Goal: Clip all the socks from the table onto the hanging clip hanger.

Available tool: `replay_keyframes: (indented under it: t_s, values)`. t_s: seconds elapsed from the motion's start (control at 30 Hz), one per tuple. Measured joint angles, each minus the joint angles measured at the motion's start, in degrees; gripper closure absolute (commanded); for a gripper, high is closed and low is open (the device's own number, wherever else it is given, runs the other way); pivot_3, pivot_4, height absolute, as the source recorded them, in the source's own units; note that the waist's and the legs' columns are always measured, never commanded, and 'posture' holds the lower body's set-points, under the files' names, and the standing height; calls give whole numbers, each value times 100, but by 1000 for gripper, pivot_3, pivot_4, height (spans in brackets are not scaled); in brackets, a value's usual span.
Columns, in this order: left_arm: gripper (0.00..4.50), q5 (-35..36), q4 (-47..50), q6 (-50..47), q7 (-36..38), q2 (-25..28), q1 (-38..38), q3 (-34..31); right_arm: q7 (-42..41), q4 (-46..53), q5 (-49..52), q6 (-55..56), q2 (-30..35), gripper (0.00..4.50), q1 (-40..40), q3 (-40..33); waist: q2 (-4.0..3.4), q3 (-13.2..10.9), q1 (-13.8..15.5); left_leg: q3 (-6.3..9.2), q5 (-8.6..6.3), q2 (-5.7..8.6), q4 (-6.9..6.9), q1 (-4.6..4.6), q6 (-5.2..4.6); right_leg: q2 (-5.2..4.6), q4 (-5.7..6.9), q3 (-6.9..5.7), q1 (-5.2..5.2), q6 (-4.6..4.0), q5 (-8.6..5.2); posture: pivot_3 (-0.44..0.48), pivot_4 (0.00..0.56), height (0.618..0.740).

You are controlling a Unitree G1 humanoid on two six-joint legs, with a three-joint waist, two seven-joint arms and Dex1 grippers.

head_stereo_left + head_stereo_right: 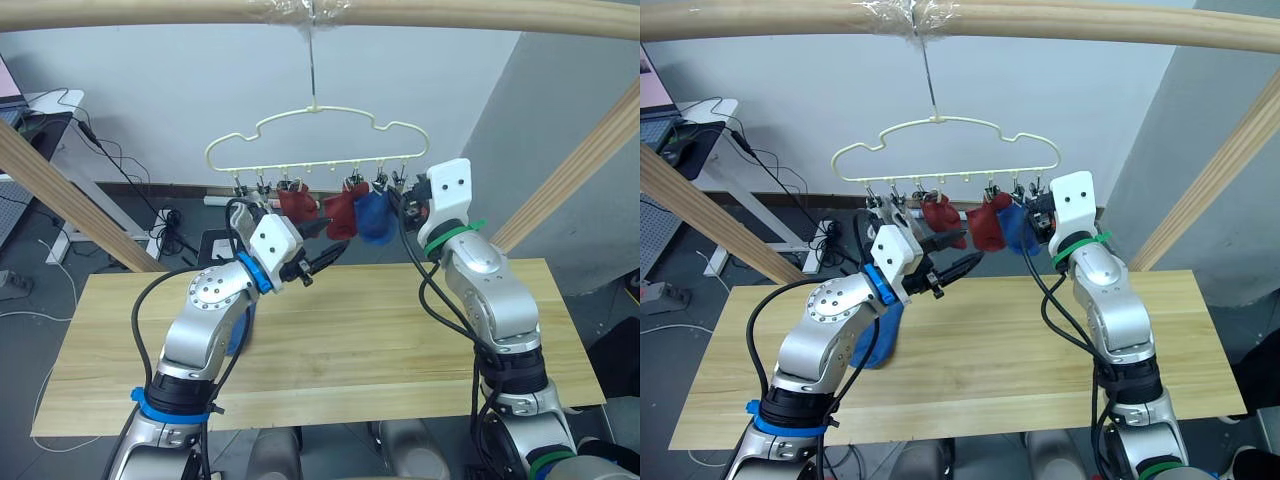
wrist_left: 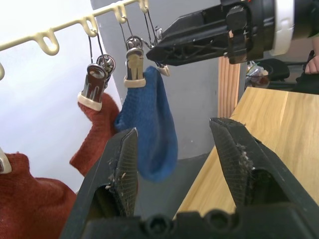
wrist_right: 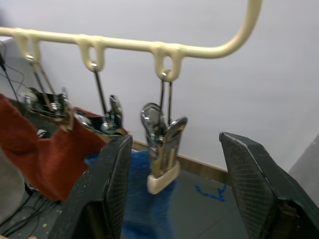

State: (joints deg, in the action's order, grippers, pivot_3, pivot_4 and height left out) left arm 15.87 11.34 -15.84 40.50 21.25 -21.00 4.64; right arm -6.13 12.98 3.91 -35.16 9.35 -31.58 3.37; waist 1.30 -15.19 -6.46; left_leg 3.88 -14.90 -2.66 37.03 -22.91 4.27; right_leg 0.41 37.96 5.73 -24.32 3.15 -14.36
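Observation:
The pale-yellow clip hanger (image 1: 315, 140) hangs by its hook from the top pole. Two rust-red socks (image 1: 295, 203) (image 1: 342, 212) and a blue sock (image 1: 373, 217) are clipped to it side by side. My left gripper (image 1: 325, 245) is open and empty, raised just below the red socks; its fingers (image 2: 122, 169) face the blue sock (image 2: 154, 129). My right gripper (image 1: 400, 205) is open at the hanger's right end, its fingers (image 3: 107, 184) on either side of an empty metal clip (image 3: 162, 149). Another blue sock (image 1: 880, 335) lies on the table (image 1: 350, 350), partly hidden behind my left arm.
A thick wooden pole (image 1: 300, 12) runs across the top, with slanted poles at the left (image 1: 70, 195) and right (image 1: 580, 165). Behind the table at the left stands a white desk (image 1: 50, 120) with cables trailing to the floor.

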Motion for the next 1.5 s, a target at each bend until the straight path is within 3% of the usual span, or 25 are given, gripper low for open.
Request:
replay_keyframes:
  t_s: [0.47, 0.83, 1.5]
  values:
    - [1922, -114, -16, 130, -1, -14, 0, 108, 354, -201, -57, 195, -175, 1613, -120, -234, 0, 0, 1, 0, 0, 0, 0, 0, 0, -1, 2, 0, 0, -1, 0, -109, 229, 740]
    - [1922, -154, -51, 157, 6, -16, -1, 151, 397, -186, 314, -304, -578, 1613, -120, -664, 0, 0, -3, 0, 0, 0, 0, 0, 0, -1, 2, 0, 0, -1, 1, -118, 229, 740]
    - [1922, -208, -62, 250, 15, -16, -5, 187, 358, -173, 421, -360, -723, 1613, -354, -532, 0, 0, -10, 0, 0, 0, 0, 0, 0, -1, 4, -1, 0, -1, 1, -120, 229, 740]
